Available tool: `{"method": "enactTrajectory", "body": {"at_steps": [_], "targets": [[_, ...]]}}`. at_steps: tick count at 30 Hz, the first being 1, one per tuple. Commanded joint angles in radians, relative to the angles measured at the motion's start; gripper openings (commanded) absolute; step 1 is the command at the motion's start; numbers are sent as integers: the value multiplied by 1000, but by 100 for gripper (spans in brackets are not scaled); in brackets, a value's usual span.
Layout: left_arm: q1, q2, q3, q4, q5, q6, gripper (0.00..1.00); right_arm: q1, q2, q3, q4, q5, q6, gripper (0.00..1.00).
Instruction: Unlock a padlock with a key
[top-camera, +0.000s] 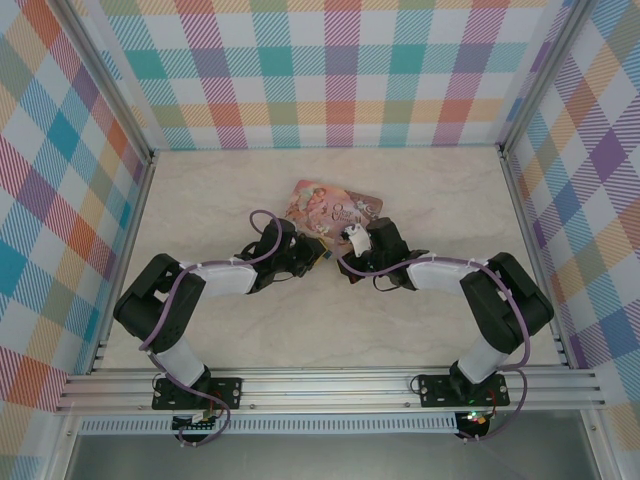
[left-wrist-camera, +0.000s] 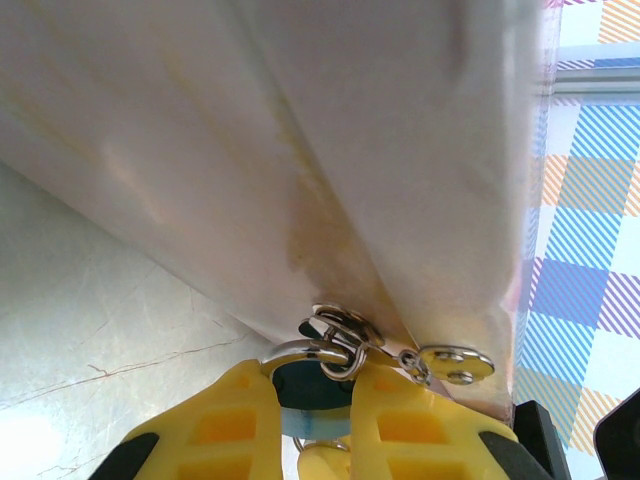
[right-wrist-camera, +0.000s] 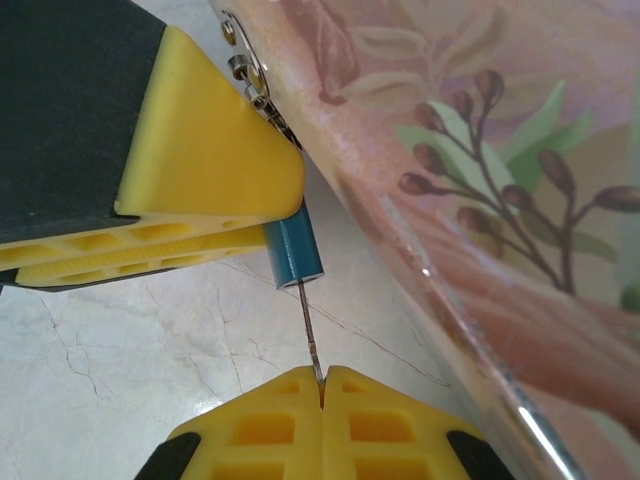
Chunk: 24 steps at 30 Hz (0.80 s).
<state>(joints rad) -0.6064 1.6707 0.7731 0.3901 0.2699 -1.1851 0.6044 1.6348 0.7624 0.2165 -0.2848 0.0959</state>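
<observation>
**Key Tip at the Padlock, Both Grippers Clamped**

At the near edge of the table (top-camera: 420, 180) the two arms rise from their bases and bend inward, so their grippers meet nose to nose near the middle.

The right gripper (right-wrist-camera: 322, 385) has its yellow fingers pressed fully together. They pinch the thin silver key (right-wrist-camera: 311, 330), whose blade stands straight out from the fingertips. The far end of the blade meets the end face of the padlock (right-wrist-camera: 295, 255). Whether it has gone into the keyhole cannot be told.

The left gripper (left-wrist-camera: 305, 385) is closed down to a narrow gap, with the small blue padlock clamped in it. In the right wrist view one of its yellow fingers (right-wrist-camera: 200, 170) covers most of the blue body, leaving only the lower end sticking out. In the left wrist view the padlock's metal shackle (left-wrist-camera: 300, 352) shows just past the fingertips. Small rings (left-wrist-camera: 345, 345) are linked to it, and a flat metal tab (left-wrist-camera: 455, 365) hangs off them to the right.

The padlock is held well above the marbled tabletop, right beside the pink illustrated tin (top-camera: 335, 208). The tin lies immediately beyond both grippers, and its side wall (left-wrist-camera: 300, 150) looms close behind the shackle.

Farther back, checked walls (top-camera: 340, 70) enclose the table.
</observation>
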Motion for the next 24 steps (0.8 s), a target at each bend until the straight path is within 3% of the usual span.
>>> {"method": "enactTrajectory", "body": {"at_steps": [1,11,24], "targets": [[-41,-23,47,92,112,9,7,23,-6,15,79,-89,16,1],[-46,-23,42,98,116,12,7,23,1,58,32,-47,32,1],[-47,-16,18,99,92,13,7,3,-70,28,96,-48,105,1]]}}
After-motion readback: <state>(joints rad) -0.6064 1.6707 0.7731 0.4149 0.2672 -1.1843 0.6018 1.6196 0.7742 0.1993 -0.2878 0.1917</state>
